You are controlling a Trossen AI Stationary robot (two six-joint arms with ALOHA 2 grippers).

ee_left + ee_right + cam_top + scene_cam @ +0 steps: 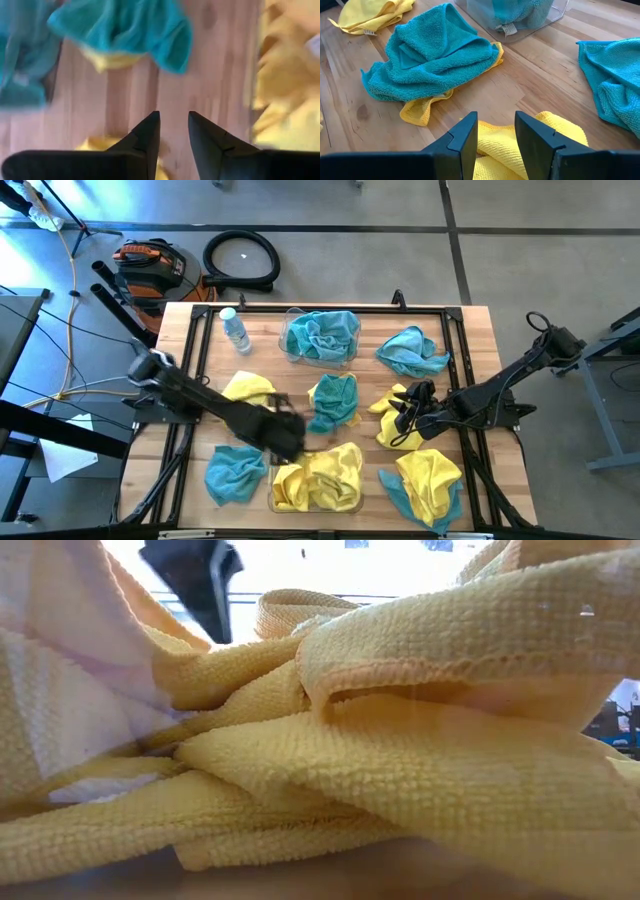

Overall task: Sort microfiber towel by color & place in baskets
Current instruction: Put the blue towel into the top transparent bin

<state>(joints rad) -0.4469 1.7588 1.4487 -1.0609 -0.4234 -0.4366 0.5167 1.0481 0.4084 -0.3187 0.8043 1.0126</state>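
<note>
- Currently teal towels point(322, 335) fill the far clear basket point(291, 346); yellow towels point(318, 477) fill the near basket point(352, 502).
- More cloths, both colours, lie loose on the table point(470, 330).
- Left gripper point(290, 435) hovers above near basket, fingers slightly apart, empty.
- Right gripper point(402, 415) over a yellow cloth point(392, 425), fingers parted, empty.

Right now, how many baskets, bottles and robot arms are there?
Baskets: 2, one with blue cloths at, one with yellow cloths at
Bottles: 1
Robot arms: 2, left and right
Total: 5
</note>
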